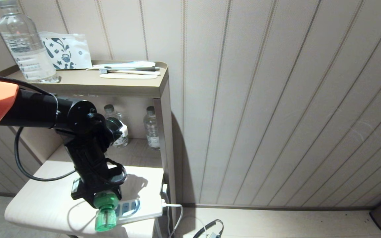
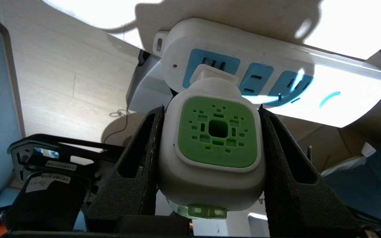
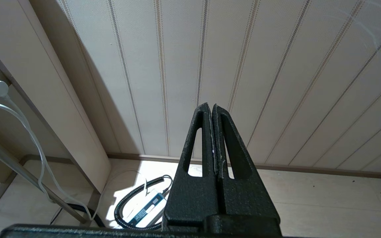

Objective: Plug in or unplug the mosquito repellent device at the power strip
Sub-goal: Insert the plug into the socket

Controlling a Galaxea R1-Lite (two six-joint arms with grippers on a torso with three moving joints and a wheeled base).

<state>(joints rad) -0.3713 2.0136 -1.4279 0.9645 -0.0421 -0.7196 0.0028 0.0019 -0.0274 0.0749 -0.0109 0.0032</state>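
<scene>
Left gripper [image 2: 212, 145]: my black foam-padded jaws clamp the two sides of the mosquito repellent device, one finger pressed on each flank, above the front right corner of the low table.
Mosquito repellent device [image 2: 210, 155]: a small white rounded-square plastic head with a perforated green centre, its translucent green bottle [image 1: 105, 218] pointing toward me in the head view; its plug end sits right at the first blue socket, and I cannot tell whether the pins are fully in.
Power strip [image 2: 326, 89]: a flat white rectangular plastic strip with rounded corners and blue socket faces, lying along the front right edge of the pale table [image 1: 45, 201]; its white cord [image 1: 174, 205] leaves over the right edge.
Upper shelf [image 1: 127, 86]: a clear plastic water bottle [image 1: 25, 43] at its left end, a toothbrush [image 1: 127, 71] near its right edge.
Right gripper [image 3: 213, 142]: my black fingers are pressed together on nothing, parked before the striped wall, well apart from the table.
</scene>
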